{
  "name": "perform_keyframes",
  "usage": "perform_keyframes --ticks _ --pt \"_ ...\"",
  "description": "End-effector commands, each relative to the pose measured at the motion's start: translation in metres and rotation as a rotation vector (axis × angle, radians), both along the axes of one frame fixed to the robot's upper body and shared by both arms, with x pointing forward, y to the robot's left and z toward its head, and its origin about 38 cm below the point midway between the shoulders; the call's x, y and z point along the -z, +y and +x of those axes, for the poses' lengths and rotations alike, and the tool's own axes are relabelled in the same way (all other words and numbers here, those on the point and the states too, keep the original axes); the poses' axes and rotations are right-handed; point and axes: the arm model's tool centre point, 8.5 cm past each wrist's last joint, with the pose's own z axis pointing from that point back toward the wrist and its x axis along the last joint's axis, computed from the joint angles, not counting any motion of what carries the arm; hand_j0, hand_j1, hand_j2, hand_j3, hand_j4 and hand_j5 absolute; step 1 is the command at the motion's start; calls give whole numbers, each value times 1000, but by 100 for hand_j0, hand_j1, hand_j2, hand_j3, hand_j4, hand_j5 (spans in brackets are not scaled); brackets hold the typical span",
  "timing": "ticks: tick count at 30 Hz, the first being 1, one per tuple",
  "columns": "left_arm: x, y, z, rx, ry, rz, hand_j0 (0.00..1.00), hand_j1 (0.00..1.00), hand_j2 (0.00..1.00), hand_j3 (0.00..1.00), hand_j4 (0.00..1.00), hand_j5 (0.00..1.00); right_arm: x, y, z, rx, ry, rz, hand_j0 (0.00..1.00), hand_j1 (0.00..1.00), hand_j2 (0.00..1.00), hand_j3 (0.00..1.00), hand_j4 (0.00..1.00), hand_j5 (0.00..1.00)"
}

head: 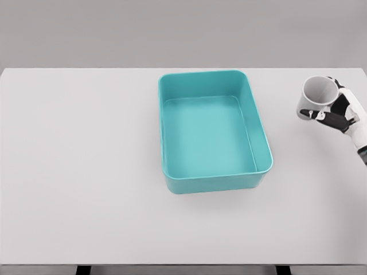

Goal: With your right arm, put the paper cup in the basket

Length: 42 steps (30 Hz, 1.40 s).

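Note:
A white paper cup (316, 94) is held at the right of the table, tilted with its open mouth facing up and toward me. My right hand (335, 109) is shut on it, fingers wrapped around its side, with the arm coming in from the right edge. The teal basket (264, 134), a rectangular tub with nothing inside, sits at the table's middle, to the left of the cup and apart from it. My left arm is out of view.
The white table (80, 172) spreads wide to the left of the basket and in front of it. Its front edge runs along the bottom of the view, and a grey wall stands behind.

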Motion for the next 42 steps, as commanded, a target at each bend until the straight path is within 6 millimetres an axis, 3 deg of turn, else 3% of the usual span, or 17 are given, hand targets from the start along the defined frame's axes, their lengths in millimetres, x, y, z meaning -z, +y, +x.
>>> perform_keyframes --ticks 1,8,12,26,38,41,42 --pt "0 0 0 0 0 1 100 100 100 100 100 100 -16 12 3 -38 -46 -13 52 52 52 52 52 52" --pt "0 0 0 0 0 1 100 100 100 100 100 100 -26 24 4 -67 -75 -54 52 52 52 52 52 52" --pt "0 0 0 0 0 1 100 100 100 100 100 100 -34 44 9 -114 -90 -99 52 52 52 52 52 52" --pt "0 0 0 0 0 -1 100 100 100 100 100 100 -62 78 12 -202 -175 -245 52 52 52 52 52 52" --pt "0 0 0 0 0 -1 100 100 100 100 100 100 -93 130 22 -313 -274 -381 52 52 52 52 52 52" --pt "0 0 0 0 0 1 100 100 100 100 100 100 -92 144 25 -338 -278 -445 52 52 52 52 52 52" --pt "0 0 0 0 0 1 100 100 100 100 100 100 -101 150 25 -348 -305 -478 52 52 52 52 52 52"
